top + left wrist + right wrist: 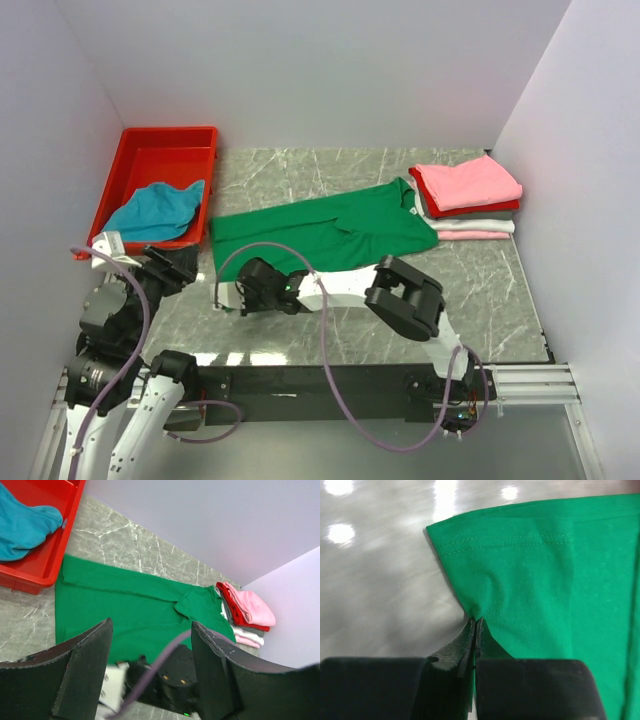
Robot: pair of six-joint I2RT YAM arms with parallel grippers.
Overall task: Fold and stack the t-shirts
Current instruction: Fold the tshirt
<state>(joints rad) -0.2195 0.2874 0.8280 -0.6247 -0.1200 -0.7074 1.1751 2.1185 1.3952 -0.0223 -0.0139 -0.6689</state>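
A bright green t-shirt (pixel 320 235) lies spread flat across the middle of the marble table. My right gripper (pixel 476 621) is shut on its near edge, a little in from the hemmed corner, and the cloth puckers at the pinch. From above, the right gripper (pixel 240 292) has reached across to the shirt's near-left part. My left gripper (pixel 151 625) hangs open above the table's left side with nothing between its fingers (pixel 85 670). It looks down on the green t-shirt (pixel 125 610). Folded t-shirts are stacked (pixel 468 195) at the back right, a pink one on top.
A red plastic tray (pixel 150 150) stands at the back left with a teal-blue t-shirt (pixel 155 210) crumpled in it. The right arm's forearm (pixel 405 295) stretches across the near table. White walls close in the table on three sides.
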